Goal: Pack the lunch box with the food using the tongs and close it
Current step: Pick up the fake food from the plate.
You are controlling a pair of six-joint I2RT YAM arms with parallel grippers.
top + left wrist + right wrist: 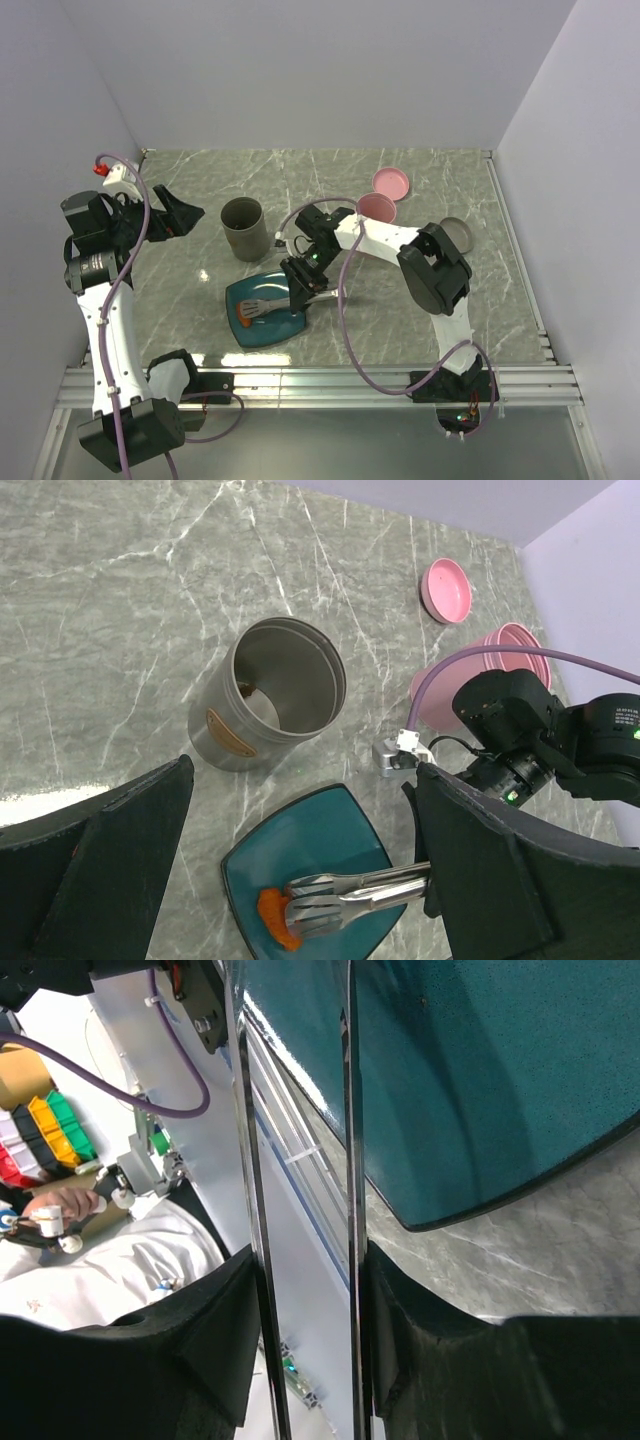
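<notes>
Teal plate [262,332]: square, nearest the arm bases, left of centre on the marble table [180,290]
Orange piece [245,322]: on the plate's near left corner; nothing else but the tongs shows on the plate
Tongs [272,305]: lying across the plate, toothed tips at the right edge of the orange piece; whether they pinch it cannot be told
Right gripper [303,288]: at the plate's far right edge, clamped on the tongs' middle
Grey tin [245,228]: upright and uncovered, just beyond the plate
Left gripper [182,215]: jaws wide apart, holding nothing, raised left of the tin
Grey lid [458,233]: flat on the table at far right, well apart from the tin
Pink container [376,208]: open, right of the tin, beside the right arm
Pink lid [391,182]: flat on the table just beyond the pink container
Left wrist view only: looks down into the tin, where a small brown bit [245,690] lies on the floor; also shows a brown tag on its outer wall
Right wrist view only: the tongs' two thin arms run between the black fingers [215,1345], each arm against a pad, with the plate's corner beyond
Top view only: the grey lid
</notes>
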